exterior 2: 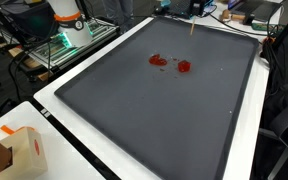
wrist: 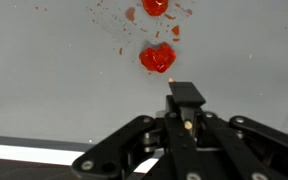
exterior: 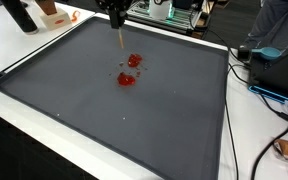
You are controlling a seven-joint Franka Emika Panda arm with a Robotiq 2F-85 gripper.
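Observation:
My gripper (exterior: pixel 115 16) is shut on a thin tan stick (exterior: pixel 121 38) that points down at a large dark grey mat (exterior: pixel 94 110). In the wrist view the shut fingers (wrist: pixel 187 100) fill the lower middle. The stick's tip (wrist: pixel 170 78) appears just beside a red blob (wrist: pixel 157 58), and a second red blob (wrist: pixel 155 7) lies further off with small red specks around it. Both exterior views show the two red blobs (exterior: pixel 134 61) (exterior: pixel 125 79) (exterior 2: pixel 157 60) (exterior 2: pixel 184 67) on the far half of the mat. The stick (exterior 2: pixel 190 30) hangs well above them.
The mat (exterior 2: pixel 154 120) lies on a white table (exterior 2: pixel 54 110). A cardboard box (exterior 2: pixel 14 150) stands at one table corner. Cables (exterior: pixel 246 70) and a blue-edged box (exterior: pixel 279 65) lie beside the mat. Equipment (exterior 2: pixel 69 25) stands behind the table.

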